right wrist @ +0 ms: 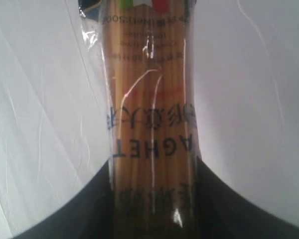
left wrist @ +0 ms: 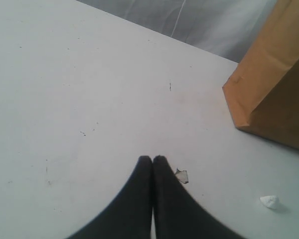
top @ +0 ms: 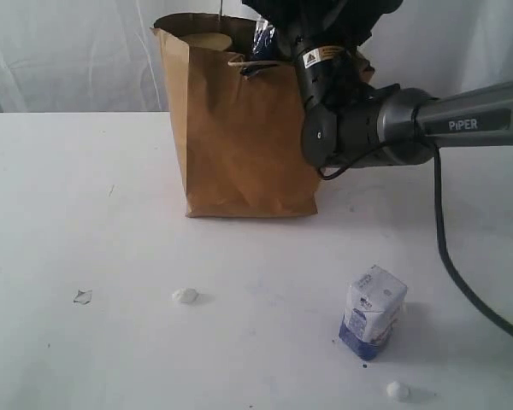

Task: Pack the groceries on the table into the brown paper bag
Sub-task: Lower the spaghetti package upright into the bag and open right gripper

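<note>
The tall brown paper bag stands upright at the back of the white table; one corner of the bag shows in the left wrist view. My right gripper is shut on the spaghetti packet, whose dark blue end shows over the bag's open top. A small white-blue carton stands on the table at the front right. My left gripper is shut and holds nothing, high over the table left of the bag. The other groceries are out of view.
White crumbs lie near the front middle and front right. A small scrap lies at the left. A white curtain hangs behind the table. The right arm's cable trails down at the right.
</note>
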